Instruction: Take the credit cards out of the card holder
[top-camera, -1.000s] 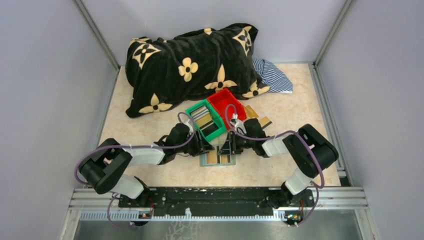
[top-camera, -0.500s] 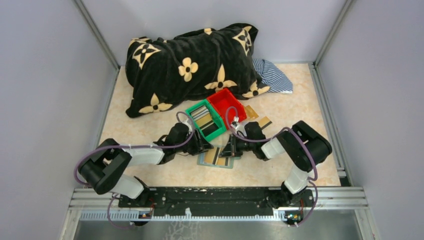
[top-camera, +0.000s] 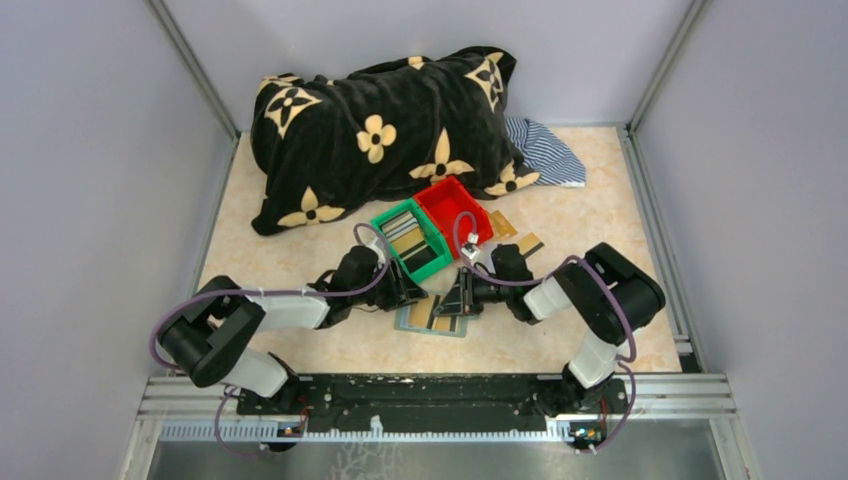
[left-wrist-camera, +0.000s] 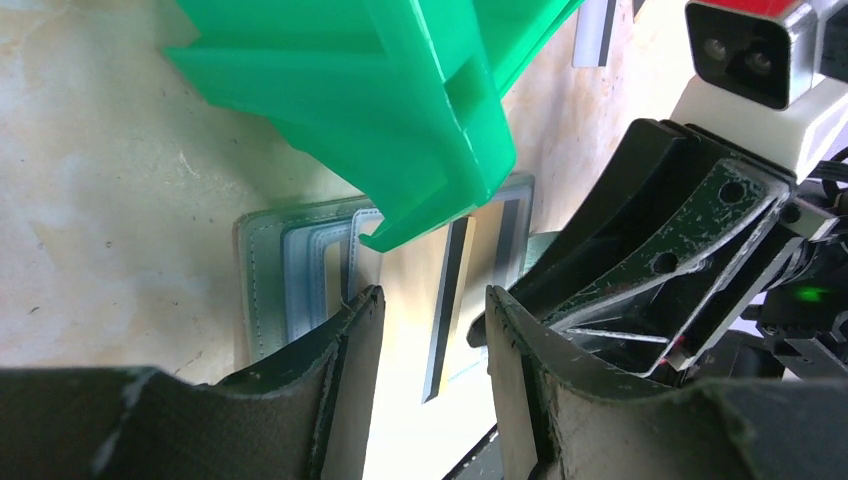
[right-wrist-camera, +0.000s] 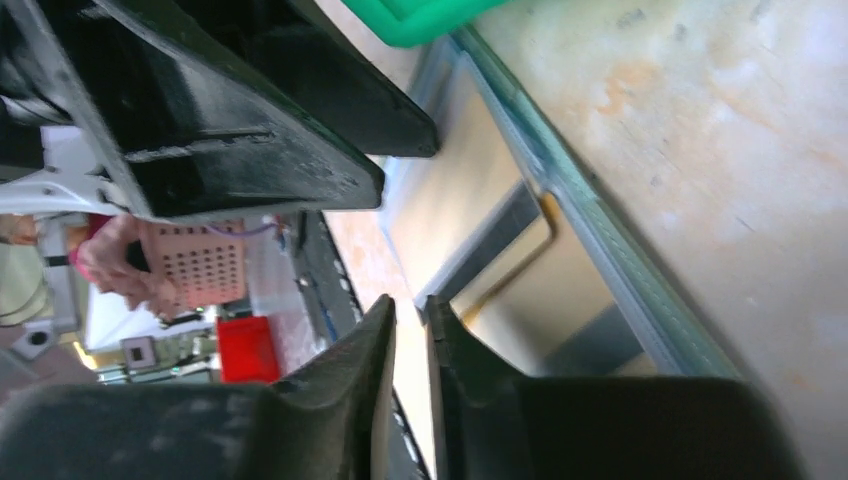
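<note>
The card holder (top-camera: 414, 322) lies open and flat on the table in front of the green bin; it also shows in the left wrist view (left-wrist-camera: 285, 285). Gold credit cards with black stripes (left-wrist-camera: 452, 300) sit in its pockets, and the right wrist view shows them too (right-wrist-camera: 470, 195). My left gripper (left-wrist-camera: 428, 312) hovers open over one card, its fingertips astride it and not touching. My right gripper (right-wrist-camera: 410, 308) is low at the holder's near edge. Its jaws are shut to a thin slit with nothing seen between them. Both grippers meet over the holder, left (top-camera: 408, 293) and right (top-camera: 452, 300).
A green bin (top-camera: 410, 240) holding cards and a red bin (top-camera: 455, 212) stand just behind the holder, the green one right above my left fingers. Two loose cards (top-camera: 520, 235) lie right of the red bin. A black flowered blanket (top-camera: 380, 130) and striped cloth (top-camera: 545, 150) fill the back.
My right gripper has shifted only slightly at the holder and its jaws have closed. The holder has turned slightly. The left gripper has stayed put.
</note>
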